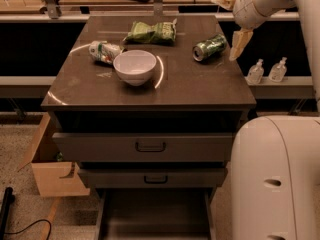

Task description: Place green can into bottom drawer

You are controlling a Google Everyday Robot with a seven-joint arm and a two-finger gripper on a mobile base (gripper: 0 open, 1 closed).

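The single camera view looks down on a dark cabinet top (200, 89) with a white bowl (135, 67) standing upright near its middle. The green can (210, 47) lies on its side at about 2 o'clock from the bowl, close to the top's right edge, one silver end turned toward the camera. The gripper (239, 44) hangs just beside the can at its 3 o'clock, pointing down over the top's right edge with a narrow gap between the two; it is fully open. The pale arm (260, 4) runs up from it toward 1 o'clock. At 10 o'clock from the bowl a whitish can (104, 51) lies on its side, and at 12 to 1 o'clock a flat green snack bag (152, 32) rests near the back edge. Below the top, at 6 o'clock, two grey drawer fronts (145, 146) are stacked, and beneath them the bottom drawer (155, 216) is pulled out, its plain floor showing. A cardboard box (52, 171) sits on the floor at 8 o'clock from the bowl, and the robot's white body (277, 179) fills the 4 o'clock corner. Two small bottles (255, 72) stand on a ledge below the gripper.
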